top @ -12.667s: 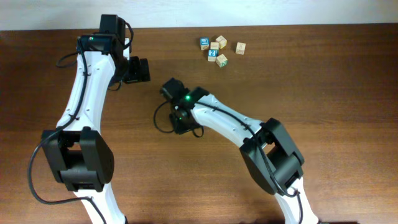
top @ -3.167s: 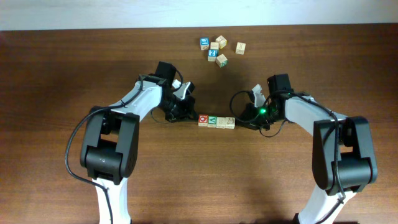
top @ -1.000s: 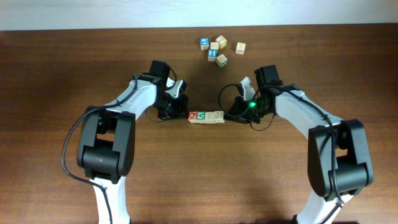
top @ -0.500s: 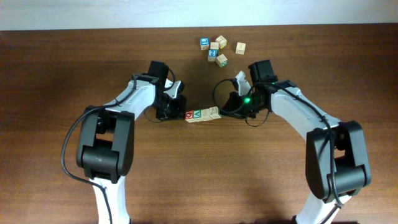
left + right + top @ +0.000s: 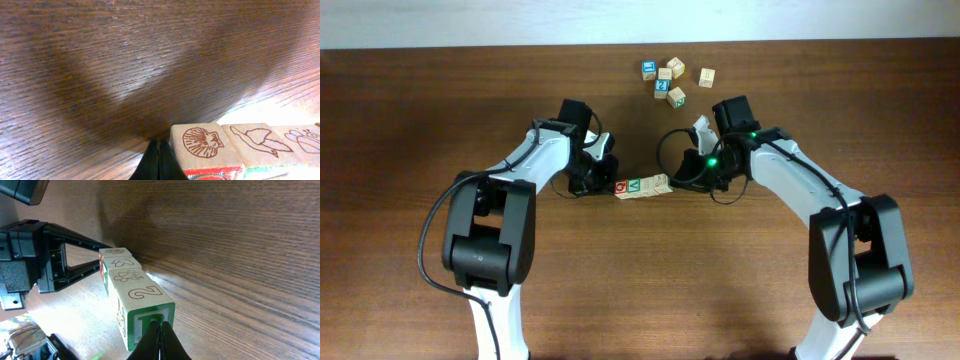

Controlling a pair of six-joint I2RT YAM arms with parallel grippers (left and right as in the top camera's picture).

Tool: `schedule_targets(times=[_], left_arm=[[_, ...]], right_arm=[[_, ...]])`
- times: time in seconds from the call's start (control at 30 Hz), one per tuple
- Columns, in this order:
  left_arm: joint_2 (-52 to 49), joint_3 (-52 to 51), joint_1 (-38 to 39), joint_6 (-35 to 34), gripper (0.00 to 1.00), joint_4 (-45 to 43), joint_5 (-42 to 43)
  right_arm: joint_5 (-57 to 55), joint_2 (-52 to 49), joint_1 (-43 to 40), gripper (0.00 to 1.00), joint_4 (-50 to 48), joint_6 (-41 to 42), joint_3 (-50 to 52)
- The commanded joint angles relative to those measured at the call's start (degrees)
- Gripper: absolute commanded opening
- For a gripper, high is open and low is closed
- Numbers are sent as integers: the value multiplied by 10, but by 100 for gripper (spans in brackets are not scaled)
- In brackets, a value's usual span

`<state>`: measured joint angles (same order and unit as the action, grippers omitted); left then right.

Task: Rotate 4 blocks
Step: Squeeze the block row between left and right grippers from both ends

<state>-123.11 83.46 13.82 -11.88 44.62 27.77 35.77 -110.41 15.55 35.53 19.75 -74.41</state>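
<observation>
My left fingers point(image 5: 152, 165) are pressed together into one blunt tip. They sit at the left end of the row of four blocks point(image 5: 642, 186), right at the corner of the shell block point(image 5: 202, 142). They press against it.

The row is near the middle of the bench point(image 5: 640, 280), and the blocks butt face to face with no gaps that I can see. Its long axis runs left to right across the bench. The right end is tipped a little toward the far edge and the left end toward me. From above, the red ring is on the leftmost block, with green print next to it.

My right fingers point(image 5: 169, 350) are also shut, holding nothing. Their tip rests against the green-framed end face of the block with the 2 point(image 5: 145, 296), at the right end.

I judge this to be the turning step: the row is being swung as one piece between two closed tips, its right end lifted off the bench. The next move calls for opposite inward pushes at the two ends. They should be even and slow, or the end blocks may slide out of line. The loose blocks point(image 5: 672, 80) lie well apart at the back.
</observation>
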Motion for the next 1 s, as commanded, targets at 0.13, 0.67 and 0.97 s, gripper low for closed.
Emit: schedule_targets(times=[0.13, 0.67, 0.97], left_arm=[[13, 6, 23, -8, 0, 1, 24], [13, 6, 23, -8, 0, 2, 24], [13, 6, 29, -7, 0, 1, 23]], right_arm=[[-9, 7, 51, 4, 26, 3, -40], [-109, -35, 50, 4, 57, 38, -38], [-141, -82, 50, 4, 48, 59, -38]])
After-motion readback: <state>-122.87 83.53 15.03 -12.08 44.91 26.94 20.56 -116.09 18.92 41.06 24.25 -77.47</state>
